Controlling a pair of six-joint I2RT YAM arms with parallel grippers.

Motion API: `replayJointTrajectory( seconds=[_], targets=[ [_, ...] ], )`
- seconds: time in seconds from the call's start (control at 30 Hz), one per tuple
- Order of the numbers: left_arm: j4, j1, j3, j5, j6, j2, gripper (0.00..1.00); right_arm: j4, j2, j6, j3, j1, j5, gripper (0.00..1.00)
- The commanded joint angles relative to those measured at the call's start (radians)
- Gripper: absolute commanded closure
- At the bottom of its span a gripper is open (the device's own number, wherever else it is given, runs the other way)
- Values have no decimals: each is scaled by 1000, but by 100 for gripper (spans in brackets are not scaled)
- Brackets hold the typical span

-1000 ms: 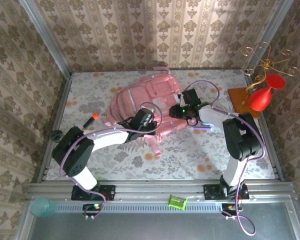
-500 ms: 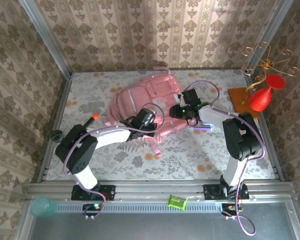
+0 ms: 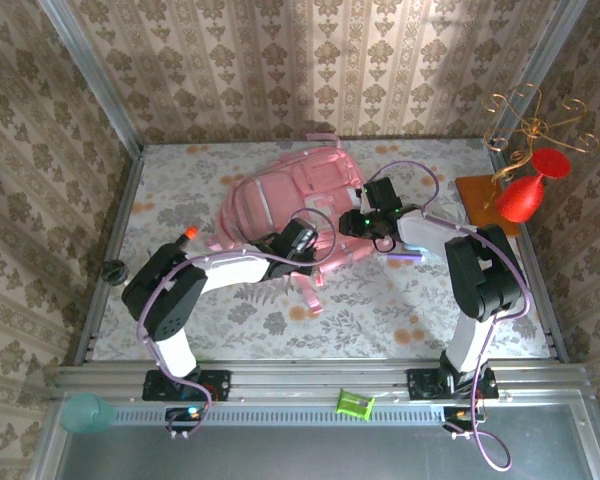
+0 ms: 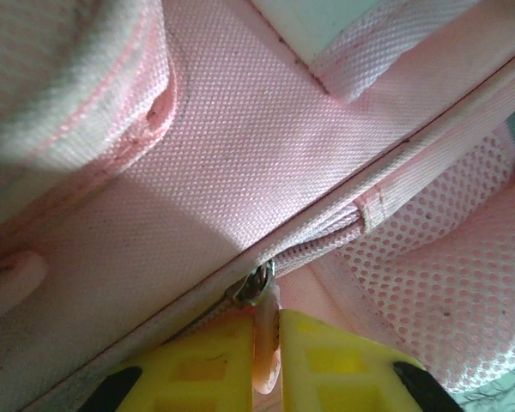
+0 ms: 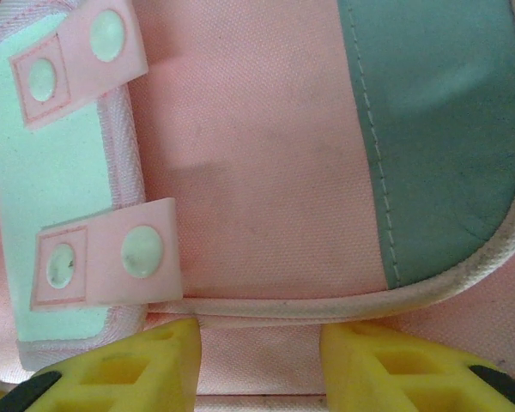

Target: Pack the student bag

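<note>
- Pink woven cloth makes up the student bag (image 3: 280, 195), which lies flat on the floral counter (image 3: 380, 320), a little toward 12 o'clock from the middle, with a strap trailing toward 6 o'clock.
- Left pincer (image 3: 302, 238) sits on the bag's 6 o'clock edge. Its wrist camera shows the yellow fingers (image 4: 215, 360) nearly together, clamped on the pale pink zip pull (image 4: 266, 352).
- The metal slider (image 4: 253, 287) lies just at 12 o'clock of that pull, on a zip line running diagonally across the bag (image 4: 240, 154). A pink mesh pocket (image 4: 446, 292) lies at 3 o'clock of it.
- Right pincer (image 3: 352, 222) rests at the bag's 3 o'clock side. In its wrist view the pincer (image 5: 259, 339) has its yellow fingers (image 5: 154, 365) standing apart, with bag cloth (image 5: 257, 154) and a pale piped edge (image 5: 326, 302) between them. I cannot tell whether they pinch it.
- A mint panel (image 5: 51, 206) with two pink snap tabs (image 5: 112, 253) shows at 9 o'clock in that view.
- An orange-capped marker (image 3: 183, 236) lies on the counter at 9 o'clock of the bag, close beside it.
- A red vase (image 3: 520, 200) stands on a wooden board (image 3: 480, 195) at 3 o'clock, beside a gold wire stand (image 3: 530, 120).
</note>
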Motion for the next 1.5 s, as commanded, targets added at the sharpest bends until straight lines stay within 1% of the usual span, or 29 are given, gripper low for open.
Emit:
replayJointTrajectory(
  seconds=[0.0,0.1,0.17,0.27,0.33,0.53,0.67,0.77,0.87,0.97,1.0,1.03,1.13,1.2,1.3,1.4,1.47],
  targets=[
    [-97,3,-3,-93,-23,49,81,-108,51,-9,-36,-28,85,57],
    [-97,-1,1,-102,-32,65,79,-105,51,-11,-36,-27,81,57],
    [-98,-8,4,-120,-34,72,80,-104,52,-10,-35,-27,79,57],
    [-85,-11,2,-114,-34,73,90,-104,54,-10,-37,-27,82,57],
    [-83,-11,-1,-116,-35,64,99,-104,55,-12,-36,-27,84,57],
    [-75,1,-61,-174,-5,-27,100,-131,62,-12,-31,-31,131,57],
    [-113,47,-97,-157,24,-83,100,-158,84,-8,-17,-37,172,57],
    [-119,79,-127,-120,36,-126,100,-178,104,-5,-2,-38,192,59],
    [-162,99,-141,-135,65,-170,100,-181,104,-1,1,-39,193,59],
    [-180,140,-170,-126,94,-204,100,-183,96,-3,5,-42,193,59],
    [-182,151,-179,-118,103,-218,100,-172,84,-9,0,-42,187,59],
    [-169,161,-190,-82,116,-235,100,-150,65,-16,-12,-42,175,59],
    [-109,164,-199,62,127,-277,100,-70,-33,-39,-47,-34,105,55],
    [-93,163,-187,131,114,-287,100,-56,-97,-48,-44,-17,73,53],
    [-83,152,-176,168,84,-301,100,-92,-170,-51,-21,39,26,47],
    [-79,146,-183,176,49,-320,100,-136,-221,-34,-24,136,49,45],
    [-66,133,-191,183,29,-333,100,-144,-241,19,-55,201,51,44]
  ],
)
